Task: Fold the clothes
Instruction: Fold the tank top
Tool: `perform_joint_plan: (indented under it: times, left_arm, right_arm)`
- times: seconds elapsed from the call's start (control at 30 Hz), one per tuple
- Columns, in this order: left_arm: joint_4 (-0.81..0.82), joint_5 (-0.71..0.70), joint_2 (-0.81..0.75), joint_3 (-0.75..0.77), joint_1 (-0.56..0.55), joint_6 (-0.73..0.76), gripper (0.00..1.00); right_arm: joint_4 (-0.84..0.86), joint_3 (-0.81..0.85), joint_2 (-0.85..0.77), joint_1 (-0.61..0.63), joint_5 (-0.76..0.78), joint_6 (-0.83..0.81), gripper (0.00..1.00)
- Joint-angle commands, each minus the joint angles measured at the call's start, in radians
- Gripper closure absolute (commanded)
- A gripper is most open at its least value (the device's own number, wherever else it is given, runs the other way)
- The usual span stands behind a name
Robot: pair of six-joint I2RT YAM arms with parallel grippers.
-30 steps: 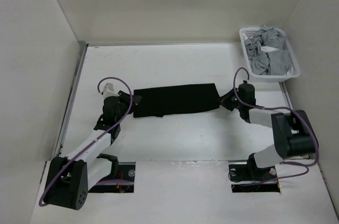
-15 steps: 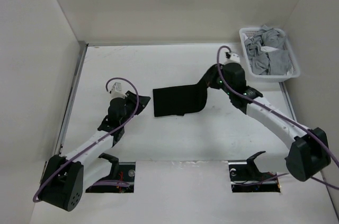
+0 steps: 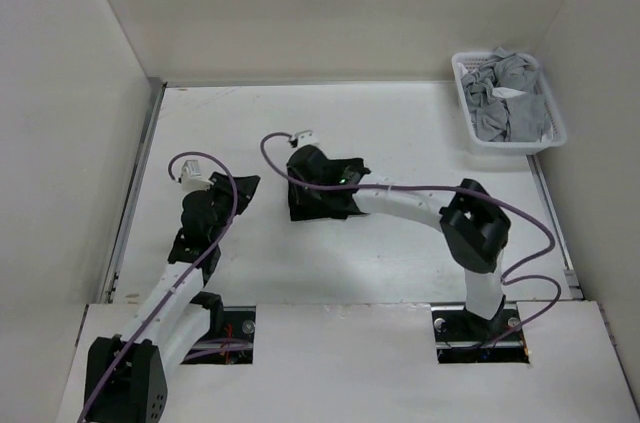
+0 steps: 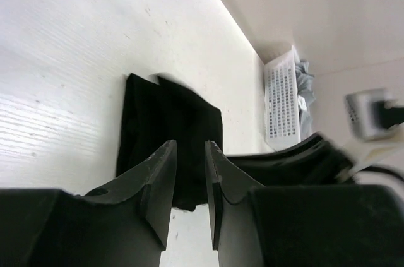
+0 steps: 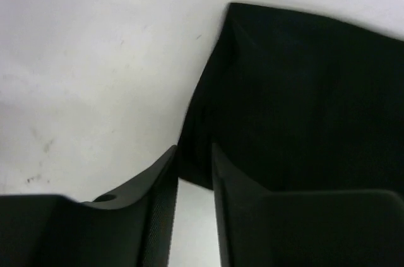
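The black T-shirt (image 3: 325, 205) lies folded over into a short, thick pile at the middle of the table. My right arm reaches across from the right, and its gripper (image 3: 300, 188) hangs over the pile's left edge. In the right wrist view that gripper (image 5: 194, 153) is open, bare table showing between its fingers and the shirt (image 5: 303, 103) just beyond them. My left gripper (image 3: 243, 186) stands a little left of the pile. It is open and empty (image 4: 190, 147), pointing at the shirt (image 4: 170, 115).
A white basket (image 3: 556, 129) of light grey garments (image 3: 508, 103) sits at the back right corner; it also shows in the left wrist view (image 4: 281, 106). Walls close off the left, back and right of the table.
My right gripper swept left with the shirt's right end, laid it over the rest and opened. The long strip is now a short pile. My left arm rose slightly.
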Motion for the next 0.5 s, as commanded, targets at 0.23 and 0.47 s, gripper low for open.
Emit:
perform_joint_plan:
  times: [0.23, 0.47]
  left_arm:
    - [0.073, 0.006, 0.090, 0.071, -0.042, -0.007, 0.76]
    - [0.142, -0.060, 0.293, 0.137, -0.218, 0.016, 0.79]
  right_arm:
    - [0.073, -0.108, -0.191, -0.013, -0.007, 0.047, 0.60]
    - [0.369, -0.477, -0.380, -0.171, -0.102, 0.140, 0.99]
